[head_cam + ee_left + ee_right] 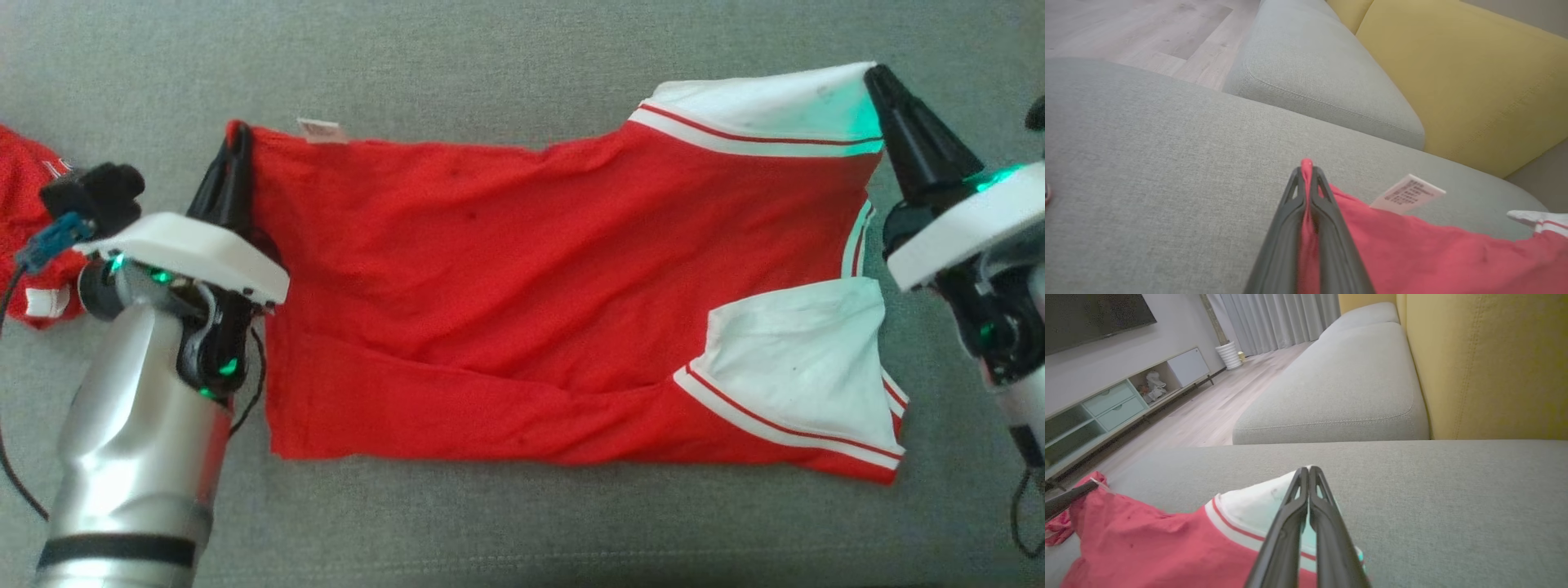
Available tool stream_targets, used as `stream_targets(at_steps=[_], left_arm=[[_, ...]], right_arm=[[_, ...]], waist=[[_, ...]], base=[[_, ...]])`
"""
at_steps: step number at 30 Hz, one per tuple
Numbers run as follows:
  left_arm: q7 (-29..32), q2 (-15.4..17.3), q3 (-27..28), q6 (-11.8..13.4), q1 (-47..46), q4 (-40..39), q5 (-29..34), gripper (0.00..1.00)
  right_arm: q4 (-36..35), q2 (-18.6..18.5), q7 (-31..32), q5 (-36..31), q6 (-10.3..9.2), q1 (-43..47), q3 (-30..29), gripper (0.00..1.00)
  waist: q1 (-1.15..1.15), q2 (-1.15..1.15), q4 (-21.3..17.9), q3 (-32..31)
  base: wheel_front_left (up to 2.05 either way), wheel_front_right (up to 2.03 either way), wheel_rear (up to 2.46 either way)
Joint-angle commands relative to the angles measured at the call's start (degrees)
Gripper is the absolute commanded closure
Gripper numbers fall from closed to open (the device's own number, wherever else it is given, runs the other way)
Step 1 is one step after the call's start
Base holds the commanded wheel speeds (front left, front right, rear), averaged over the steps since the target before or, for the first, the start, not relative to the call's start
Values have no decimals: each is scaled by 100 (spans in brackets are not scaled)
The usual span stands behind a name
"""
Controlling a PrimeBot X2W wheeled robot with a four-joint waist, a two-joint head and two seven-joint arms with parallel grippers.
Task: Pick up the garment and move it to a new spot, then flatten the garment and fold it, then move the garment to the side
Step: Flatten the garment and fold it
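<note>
My left gripper (239, 140) is closed tight on a red corner of the shirt (531, 269). My right gripper (873, 77) is pinched shut on the corner of a white sleeve (759, 106). Between them the shirt lies stretched sideways on the grey sofa cushion (490, 531), its red body wrinkled. I count one shirt in my grip, two white sleeves trimmed with red stripes, one white label (322, 131) at its far edge, and one other red cloth (28, 188) beyond my left arm. In the cabinet (1110, 402) across the room, one open compartment holds something pale that I can't make out.
</note>
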Motion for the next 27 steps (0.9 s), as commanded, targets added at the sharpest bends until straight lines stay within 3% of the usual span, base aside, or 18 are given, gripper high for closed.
stream_targets(at_steps=[1,10,16,27], left_arm=[[50,239,232,35,-2,-319,-83,100],[584,305,473,303,1132,-1669,-592,100],[724,375,685,553,1986,-2291,-833,100],[739,283,611,713,2766,-2347,-889,100]], right_arm=[[-267,-126,34,-1,41,143,-28,100],[-1238,-65,376,-27,41,1379,-532,100],[-1760,244,719,-88,41,2323,-948,100],[-2050,918,1272,-509,41,3481,-1547,100]], waist=[[0,0,-1,-12],[0,0,-79,-128],[0,0,-210,-137],[0,0,-202,-151]], base=[[0,0,0],[0,0,0],[0,0,0],[0,0,0]])
